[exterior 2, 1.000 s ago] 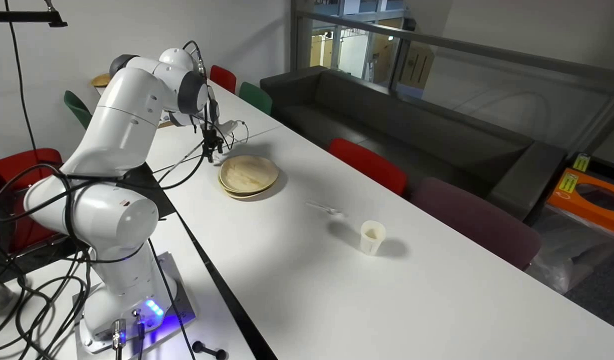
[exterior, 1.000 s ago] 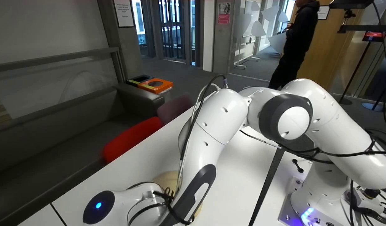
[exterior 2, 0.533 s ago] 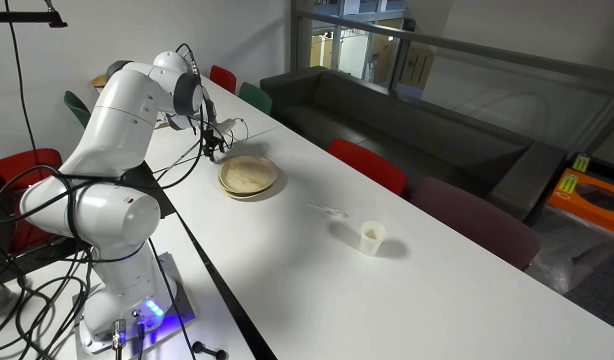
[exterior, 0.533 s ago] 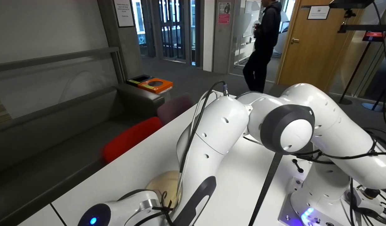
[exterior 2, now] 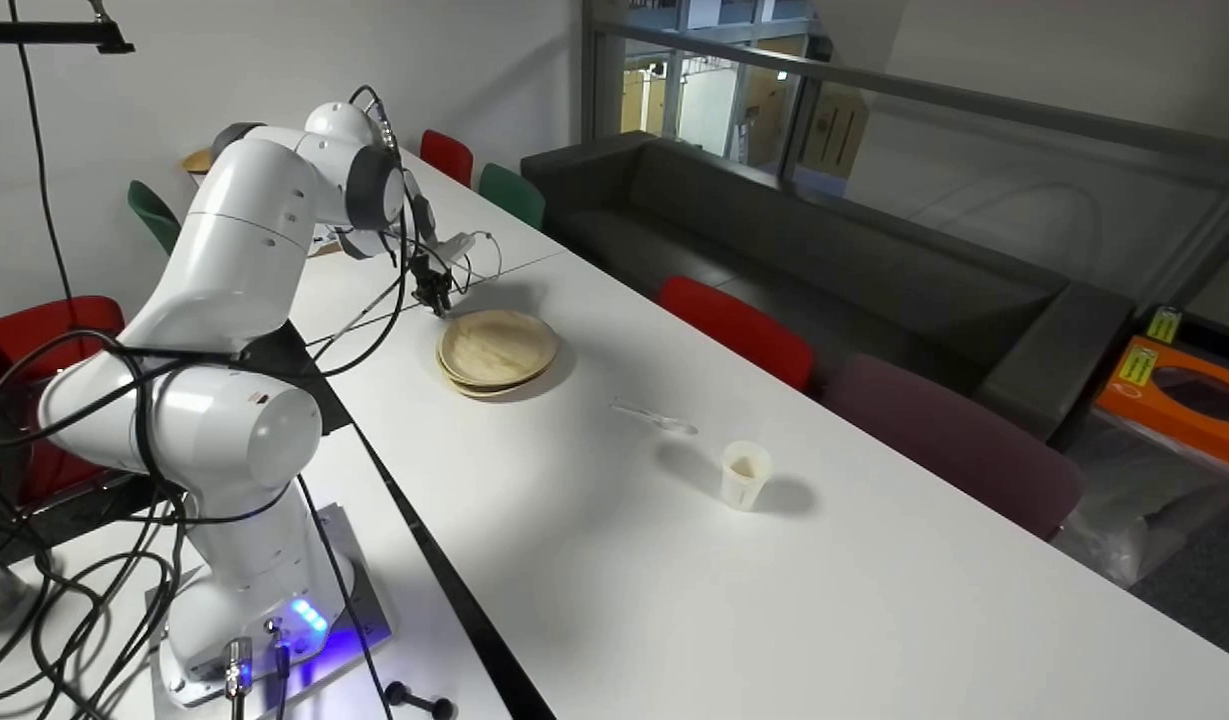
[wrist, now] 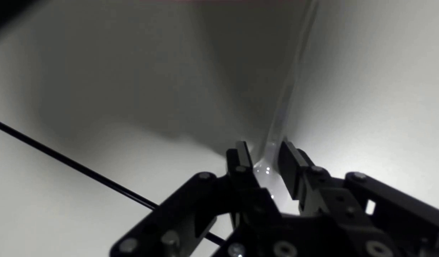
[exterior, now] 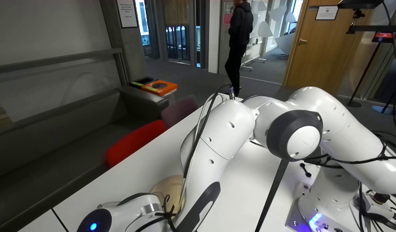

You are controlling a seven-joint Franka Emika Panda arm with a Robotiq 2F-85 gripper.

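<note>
indoors, a sofa [exterior 2: 794,250] faces one tabletop [exterior 2: 774,600] edge; only the wrist view shows the half-open gripper [wrist: 263,152] straddling a spoon [wrist: 281,116].

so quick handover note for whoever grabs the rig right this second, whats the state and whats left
Hand: jaws partly apart, a clear utensil between them; can't tell if it is firmly gripped.
Where: the hand is low over the white table, beside the stacked plates. A second clear utensil lies between the plates and the upright cup.
Done: the utensil is lined up between the jaws.
Left (my read): probably complete and check the grip before moving off; whether it is clear of the table is hard to tell.
</note>
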